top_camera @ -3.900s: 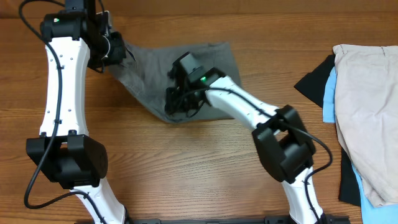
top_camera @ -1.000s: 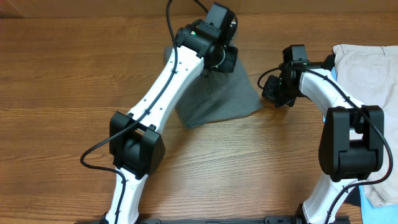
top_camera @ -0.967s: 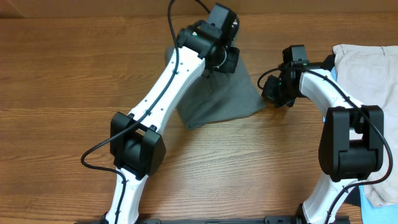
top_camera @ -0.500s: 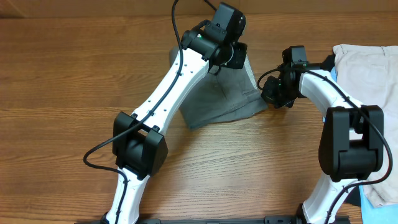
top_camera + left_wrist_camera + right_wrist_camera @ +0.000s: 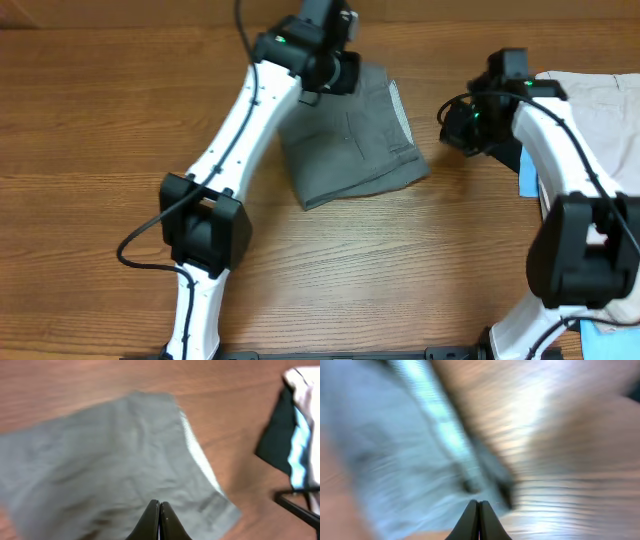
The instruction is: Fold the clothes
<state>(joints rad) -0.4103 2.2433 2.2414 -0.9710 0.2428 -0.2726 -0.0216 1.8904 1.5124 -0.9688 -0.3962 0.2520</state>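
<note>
- The grey shorts (image 5: 352, 135) are seen in the upper centre of the overhead view, laid flat on the wooden table (image 5: 100, 150) as a folded, roughly square bundle. A pale strip runs along their right edge.
- The left gripper (image 5: 338, 75) is placed over the upper left corner of the shorts. In the left wrist view its fingertips (image 5: 159, 510) are pressed together with nothing between them, so the jaws are clenched and empty, above the grey cloth (image 5: 110, 460).
- The right gripper (image 5: 452, 125) is held just to the right of the shorts, apart from them, over bare wood. In the heavily blurred right wrist view its tips (image 5: 479, 510) are likewise closed on nothing, with the shorts (image 5: 395, 450) smeared across the left of the frame.
- A pile of other clothes is seen at the right edge of the overhead view: a beige piece (image 5: 600, 100) on top, with a light-blue piece (image 5: 527, 180) and a black piece (image 5: 510, 155) showing beneath its left side.
- The same pile is visible at the upper right of the left wrist view.
</note>
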